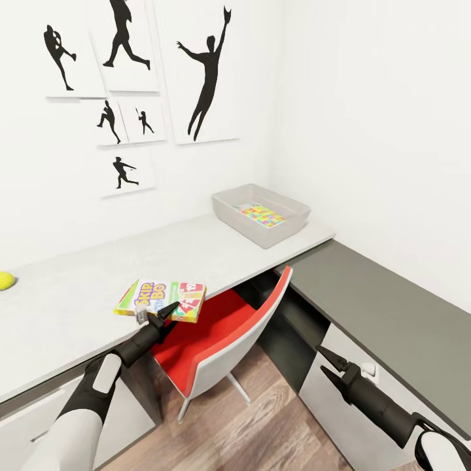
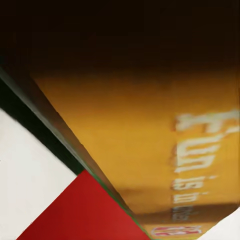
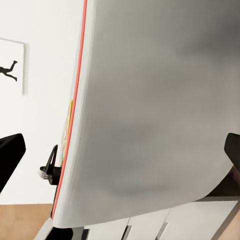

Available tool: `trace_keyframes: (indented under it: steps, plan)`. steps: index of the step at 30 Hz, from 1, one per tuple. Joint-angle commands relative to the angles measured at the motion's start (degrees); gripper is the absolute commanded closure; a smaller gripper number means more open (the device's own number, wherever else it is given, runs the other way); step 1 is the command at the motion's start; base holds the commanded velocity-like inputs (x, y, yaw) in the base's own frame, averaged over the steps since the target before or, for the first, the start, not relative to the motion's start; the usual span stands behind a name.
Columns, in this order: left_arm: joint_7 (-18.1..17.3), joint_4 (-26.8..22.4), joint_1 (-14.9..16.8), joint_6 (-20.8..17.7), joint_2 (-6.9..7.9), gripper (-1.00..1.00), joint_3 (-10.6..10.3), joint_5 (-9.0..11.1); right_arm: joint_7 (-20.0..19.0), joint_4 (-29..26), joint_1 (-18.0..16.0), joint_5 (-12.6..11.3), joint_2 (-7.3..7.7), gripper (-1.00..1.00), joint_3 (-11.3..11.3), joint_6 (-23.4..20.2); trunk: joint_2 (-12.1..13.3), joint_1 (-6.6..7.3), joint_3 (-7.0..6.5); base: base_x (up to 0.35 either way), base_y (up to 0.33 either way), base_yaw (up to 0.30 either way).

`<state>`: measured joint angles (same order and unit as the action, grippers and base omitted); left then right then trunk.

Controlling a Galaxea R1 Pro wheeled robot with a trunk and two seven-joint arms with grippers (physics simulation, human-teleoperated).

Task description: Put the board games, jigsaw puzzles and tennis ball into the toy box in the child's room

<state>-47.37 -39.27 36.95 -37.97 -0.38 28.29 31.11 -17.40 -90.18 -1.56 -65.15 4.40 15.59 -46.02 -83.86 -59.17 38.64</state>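
Observation:
My left gripper [image 1: 160, 313] is shut on the near edge of the green-yellow-red SKIP-BO board game [image 1: 160, 297], held level just above the front edge of the pale table [image 1: 78, 288]. In the left wrist view the game's yellow-orange underside [image 2: 150, 135] passes very close. The grey toy box [image 1: 245, 230] stands at the table's far right end, with a multicoloured jigsaw puzzle [image 1: 261, 214] lying inside. The tennis ball [image 1: 5, 280] rests on the table at the far left. My right gripper [image 1: 330, 369] hangs open and empty, low on the right; its dark fingertips [image 3: 10, 155] frame the chair back.
A red-seated chair [image 1: 216, 333] with a white-grey shell [image 3: 150, 115] is pushed under the table, right below the held game. A dark grey counter [image 1: 379, 307] with white drawers runs along the right wall. Black baseball silhouettes [image 1: 206, 78] hang above the table.

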Motion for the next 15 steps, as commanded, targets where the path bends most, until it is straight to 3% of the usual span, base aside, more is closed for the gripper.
trace_keyframes:
  steps: [1, 4, 5, 15]
  plan:
    - [-0.1, 0.0, 0.0, -0.4, -0.04, -1.0, 0.2, 0.1, -0.2, 0.0, 0.0, 0.1, -0.01, -1.0, 0.1, -0.3, 0.0, 0.0, 0.05, 0.0, 0.0, 0.0]
    - [-0.1, 0.0, 0.0, -0.4, -0.05, -1.0, 0.2, 0.1, -0.2, 0.0, -0.1, 0.1, -0.01, -1.0, 0.1, -0.3, 0.0, 0.0, 0.05, 0.0, 0.0, 0.0]
    - [-0.1, 0.0, 0.0, -0.4, -0.06, 1.0, 0.2, 0.1, -0.2, 0.0, -0.1, 0.1, -0.01, -1.0, 0.1, -0.3, 0.0, 0.0, 0.05, 0.017, 0.0, 0.0]
    - [-0.3, 0.0, 0.0, -0.7, -0.06, 1.0, 0.0, 0.0, -0.2, 0.0, 0.0, 0.1, -0.01, -1.0, 0.1, -0.3, 0.0, 0.0, 0.05, 0.027, 0.0, 0.0]
